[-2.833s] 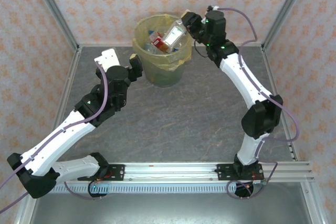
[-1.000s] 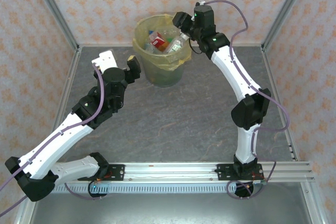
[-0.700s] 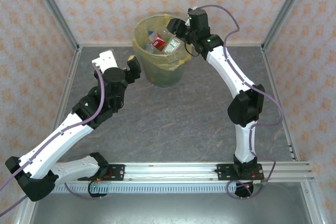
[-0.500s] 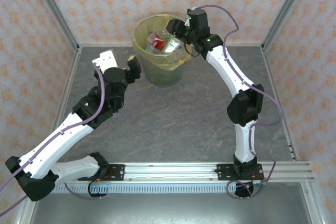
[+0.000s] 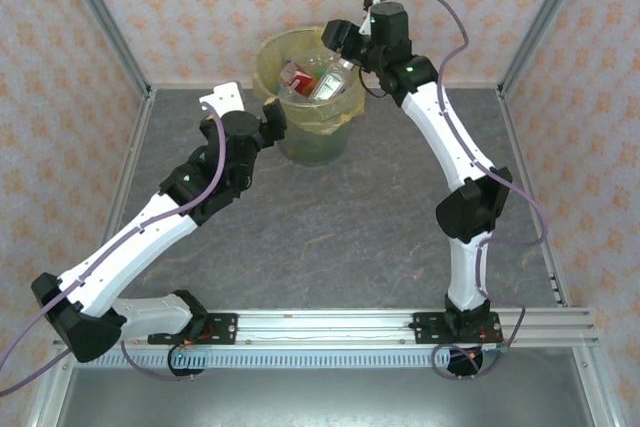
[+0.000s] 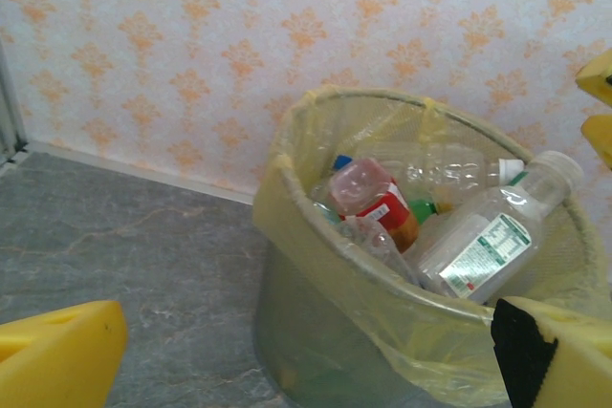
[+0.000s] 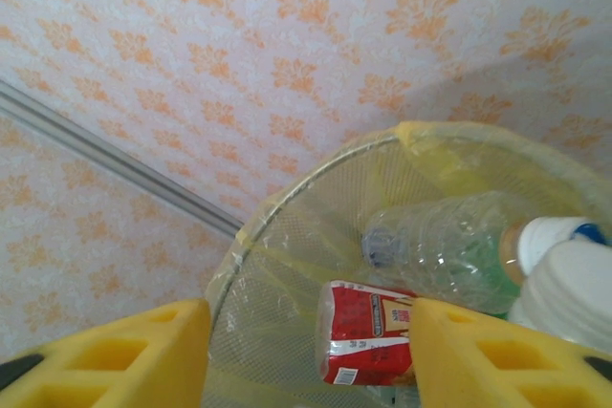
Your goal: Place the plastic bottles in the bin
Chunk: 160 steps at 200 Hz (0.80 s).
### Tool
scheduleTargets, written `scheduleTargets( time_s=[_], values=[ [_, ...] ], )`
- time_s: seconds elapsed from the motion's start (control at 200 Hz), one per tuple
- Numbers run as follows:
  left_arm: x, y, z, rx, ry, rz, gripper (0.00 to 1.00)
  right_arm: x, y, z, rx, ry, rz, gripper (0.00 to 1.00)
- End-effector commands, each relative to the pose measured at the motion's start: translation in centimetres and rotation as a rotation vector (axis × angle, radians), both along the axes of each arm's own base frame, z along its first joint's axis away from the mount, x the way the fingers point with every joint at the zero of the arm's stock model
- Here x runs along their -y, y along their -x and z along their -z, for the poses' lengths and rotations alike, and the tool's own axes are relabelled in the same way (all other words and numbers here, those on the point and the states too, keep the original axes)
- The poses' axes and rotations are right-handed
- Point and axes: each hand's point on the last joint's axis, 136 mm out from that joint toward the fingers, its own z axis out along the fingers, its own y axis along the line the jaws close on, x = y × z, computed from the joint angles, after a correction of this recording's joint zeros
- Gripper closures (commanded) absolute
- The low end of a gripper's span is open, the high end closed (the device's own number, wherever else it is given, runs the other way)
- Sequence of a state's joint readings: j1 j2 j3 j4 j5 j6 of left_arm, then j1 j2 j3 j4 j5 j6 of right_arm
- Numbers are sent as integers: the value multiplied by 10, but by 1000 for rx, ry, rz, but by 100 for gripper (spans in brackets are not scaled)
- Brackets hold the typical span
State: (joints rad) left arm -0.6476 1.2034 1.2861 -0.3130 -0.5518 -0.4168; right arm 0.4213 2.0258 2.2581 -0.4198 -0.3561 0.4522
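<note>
The bin [image 5: 318,137], a round bucket lined with a yellow bag, stands at the back of the table. Several plastic bottles [image 5: 310,77] lie inside it. Among them are a red-labelled bottle [image 6: 375,203], a clear one with a white and green label [image 6: 488,241] and a clear one lying behind them [image 6: 440,167]. My left gripper [image 5: 272,117] is open, empty and close to the bin's left side, facing its wall [image 6: 316,322]. My right gripper [image 5: 338,42] hovers over the bin's far right rim, open and empty, looking down on the red-labelled bottle [image 7: 368,346].
Patterned walls and metal frame posts [image 5: 100,22] close in the dark stone-look table [image 5: 330,237]. The arms' mounting rail [image 5: 330,327] runs along the near edge.
The right gripper let its clear bottle go into the bin and stays above the rim. The left arm has swung forward, bringing its open gripper up to the bin's left side.
</note>
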Motion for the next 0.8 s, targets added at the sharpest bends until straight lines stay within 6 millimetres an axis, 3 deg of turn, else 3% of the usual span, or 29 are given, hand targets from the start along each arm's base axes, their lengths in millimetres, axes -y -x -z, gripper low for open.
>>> scheduleTargets(
  time_s=[0.0,0.22,0.486,0.626,0.796],
  values=[
    [9,-9,-20,39,43,48,1,32,-6,-16,18,-25,62,47],
    [16,-22,-24,25,67,80,1,22,-26,1,14,-36,40,50],
    [7,-16,-20,17,64,60,1,-1,-45,34,-44,-68,-29,51],
    [2,-15,-17,13,66,47,1,-17,-47,51,-82,-86,-85,52],
    [3,-17,-14,8,68,47,1,-26,-41,51,-76,-66,-107,52]
  ],
)
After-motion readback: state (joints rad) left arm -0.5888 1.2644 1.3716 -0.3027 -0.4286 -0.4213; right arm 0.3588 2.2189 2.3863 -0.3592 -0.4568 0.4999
